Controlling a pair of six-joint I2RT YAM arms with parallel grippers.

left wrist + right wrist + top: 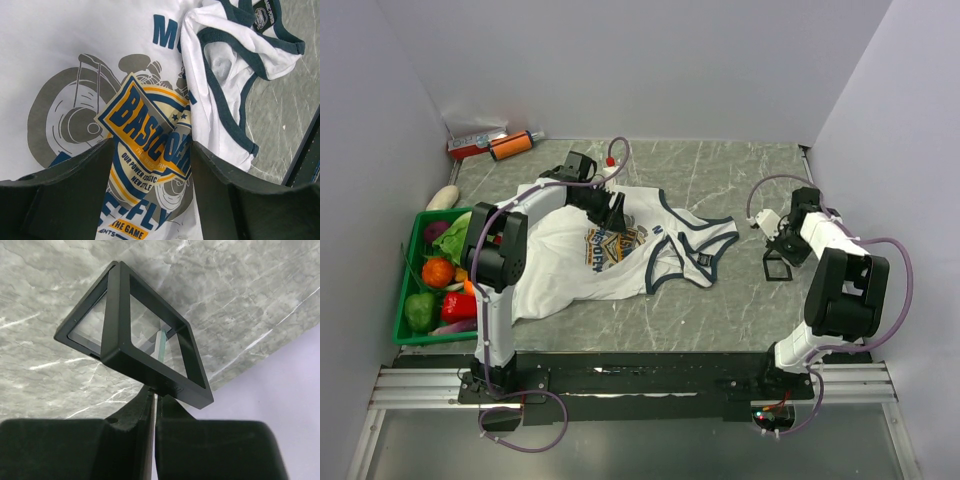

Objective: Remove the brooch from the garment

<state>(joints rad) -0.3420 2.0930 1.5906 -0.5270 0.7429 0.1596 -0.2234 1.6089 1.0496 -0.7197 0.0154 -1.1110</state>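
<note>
The garment (560, 265), a white sleeveless jersey with navy trim and a blue-and-gold chest graphic (615, 243), lies crumpled left of centre on the table. My left gripper (610, 212) is open and low over it. In the left wrist view its fingers (60, 200) straddle the graphic (145, 130), with cloth between them. My right gripper (782, 250) is at the right side of the table, away from the jersey. It is shut on the edge of a black square frame with clear panes (135, 340), which appears to be the brooch (779, 268), held close to the tabletop.
A green basket (408, 300) of vegetables stands at the left edge. An orange bottle (510, 146) and a red box lie at the back left corner, with a white object (443, 197) nearby. Grey walls close in the left, back and right sides.
</note>
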